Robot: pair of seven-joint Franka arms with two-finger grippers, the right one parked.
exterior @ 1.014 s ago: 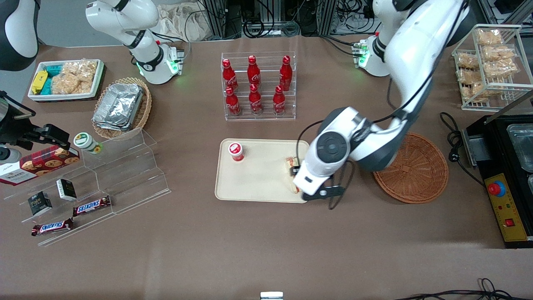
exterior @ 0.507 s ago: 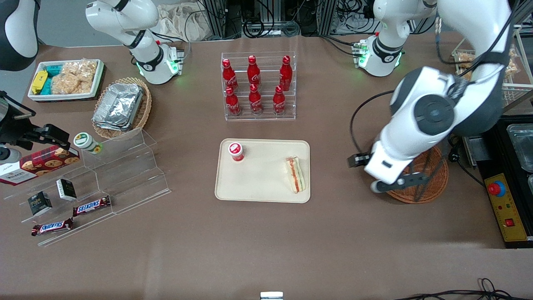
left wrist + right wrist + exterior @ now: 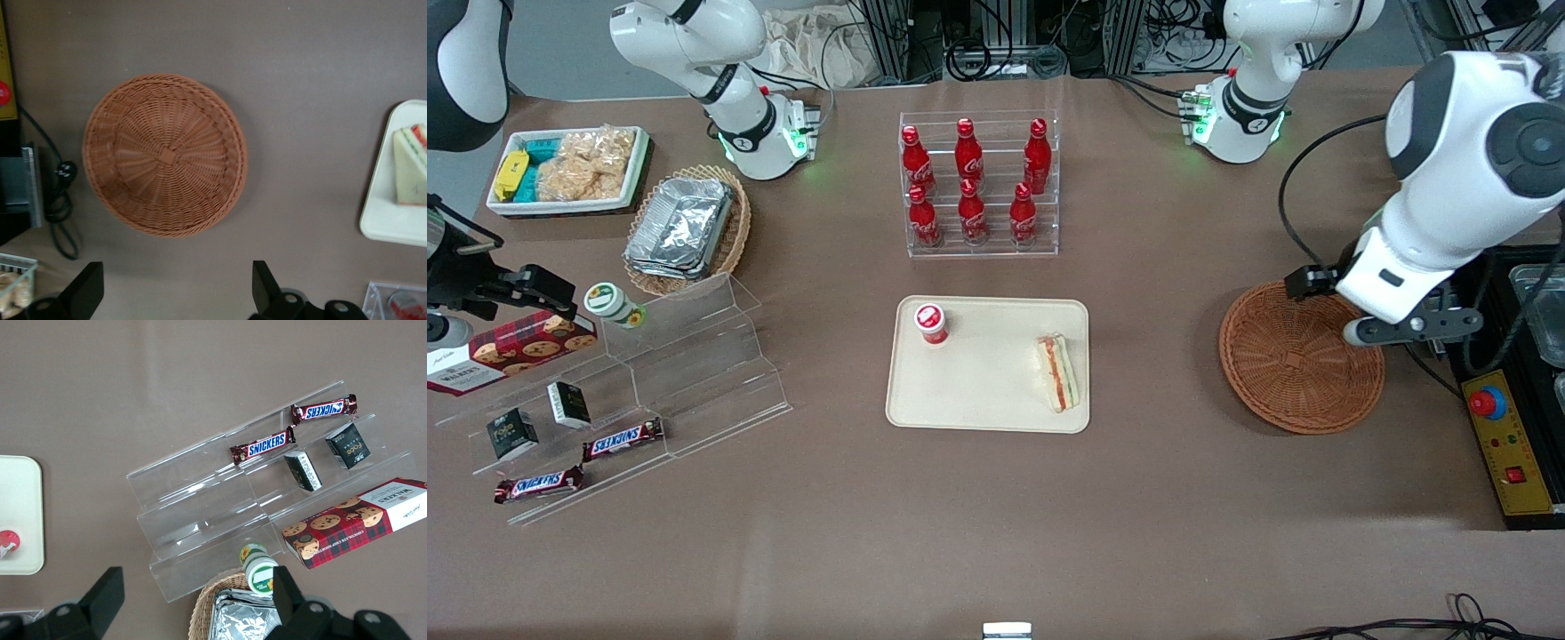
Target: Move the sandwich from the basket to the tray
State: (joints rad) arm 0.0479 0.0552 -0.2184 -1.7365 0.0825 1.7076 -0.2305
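Sandwich [image 3: 1057,373] lies on tray [image 3: 978,409]; basket [image 3: 1294,364] holds nothing. Gripper [image 3: 175,293], fingers apart and holding nothing, hangs above the basket. Placement appears complete.

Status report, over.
Gripper open, empty, above the basket. Sandwich lies on the tray, beside a red-capped cup. Nothing in the way.

1. The sandwich [image 3: 411,165] and tray [image 3: 390,227] run off the wrist view's edge.
2. The arm's body covers only part of the gripper [image 3: 1383,307] from the front.
3. The basket [image 3: 1280,364] rim slips under it.
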